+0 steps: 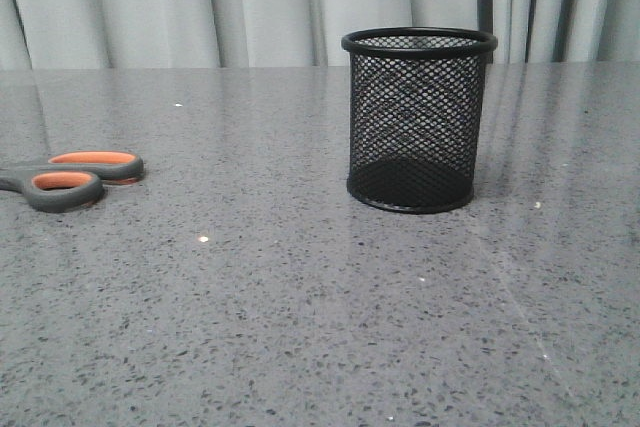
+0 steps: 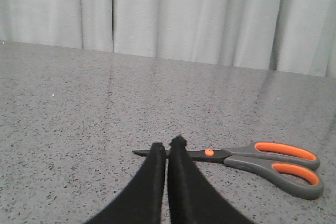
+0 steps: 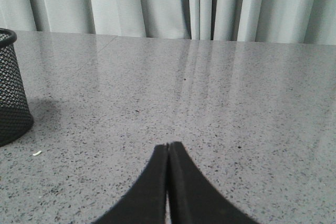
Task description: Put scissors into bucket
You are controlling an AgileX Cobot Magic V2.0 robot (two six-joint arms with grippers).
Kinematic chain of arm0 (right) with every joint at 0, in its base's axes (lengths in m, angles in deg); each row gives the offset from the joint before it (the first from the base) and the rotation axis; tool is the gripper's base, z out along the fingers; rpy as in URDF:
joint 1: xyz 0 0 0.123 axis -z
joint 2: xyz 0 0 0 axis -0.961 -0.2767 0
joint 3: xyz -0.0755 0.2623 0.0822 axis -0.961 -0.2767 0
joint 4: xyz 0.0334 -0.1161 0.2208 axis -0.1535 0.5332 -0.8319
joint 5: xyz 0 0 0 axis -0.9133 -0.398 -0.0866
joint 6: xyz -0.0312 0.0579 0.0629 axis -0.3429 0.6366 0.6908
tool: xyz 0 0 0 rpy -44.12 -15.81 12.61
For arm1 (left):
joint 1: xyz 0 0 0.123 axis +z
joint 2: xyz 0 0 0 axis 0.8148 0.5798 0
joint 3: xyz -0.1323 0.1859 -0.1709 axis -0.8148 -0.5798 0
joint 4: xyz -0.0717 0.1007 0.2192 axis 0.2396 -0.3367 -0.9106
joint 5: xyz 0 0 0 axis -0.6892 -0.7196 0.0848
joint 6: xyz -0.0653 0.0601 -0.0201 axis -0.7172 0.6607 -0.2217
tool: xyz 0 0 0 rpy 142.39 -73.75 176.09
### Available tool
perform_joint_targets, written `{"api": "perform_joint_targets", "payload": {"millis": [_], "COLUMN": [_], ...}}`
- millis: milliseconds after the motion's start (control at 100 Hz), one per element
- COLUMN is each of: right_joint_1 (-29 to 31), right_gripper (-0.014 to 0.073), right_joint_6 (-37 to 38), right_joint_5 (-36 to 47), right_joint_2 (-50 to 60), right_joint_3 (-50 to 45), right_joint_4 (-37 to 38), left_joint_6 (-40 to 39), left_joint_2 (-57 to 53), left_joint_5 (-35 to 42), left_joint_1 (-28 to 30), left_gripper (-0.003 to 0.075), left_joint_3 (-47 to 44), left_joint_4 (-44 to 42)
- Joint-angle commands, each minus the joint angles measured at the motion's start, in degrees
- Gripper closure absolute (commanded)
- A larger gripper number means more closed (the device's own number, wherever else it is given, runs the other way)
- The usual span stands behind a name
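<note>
step: pick-up not begun, next move likely needs jaws parted over the handles | left gripper point(image 2: 168, 148) pressed together, empty | scissors point(image 2: 247, 162) flat on table point(image 1: 300, 297) just ahead of it, handles off to one side | bucket point(image 1: 418, 119) upright, well apart | right gripper point(image 3: 168, 148) pressed together, empty

Count: one pair of scissors point(image 1: 70, 179), left; one mesh bucket point(image 1: 418, 122), right of centre; possibly three small pale specks point(image 1: 204, 239) on table, too small to identify.
</note>
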Motion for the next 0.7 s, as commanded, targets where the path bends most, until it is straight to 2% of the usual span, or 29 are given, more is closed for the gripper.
{"api": "perform_joint_targets", "payload": {"millis": [0, 370, 690], "right_joint_1": [0.24, 0.24, 0.24], "right_gripper": [0.0649, 0.0649, 0.0649], "right_joint_6": [-0.19, -0.19, -0.19], "right_joint_5": [4.75, 4.75, 8.60], "right_joint_2": [1.22, 1.22, 1.22], "right_joint_3": [-0.26, -0.26, -0.26], "right_joint_4": [0.82, 0.82, 0.82], "left_joint_6": [-0.42, -0.42, -0.42], "left_joint_2": [-1.44, -1.44, -1.44], "left_joint_5": [4.37, 4.37, 4.37], "left_joint_1": [0.10, 0.10, 0.10], "left_gripper": [0.0740, 0.0740, 0.0740], "left_joint_3": [-2.35, -2.35, -2.35], "left_joint_4": [0.07, 0.07, 0.07]}}
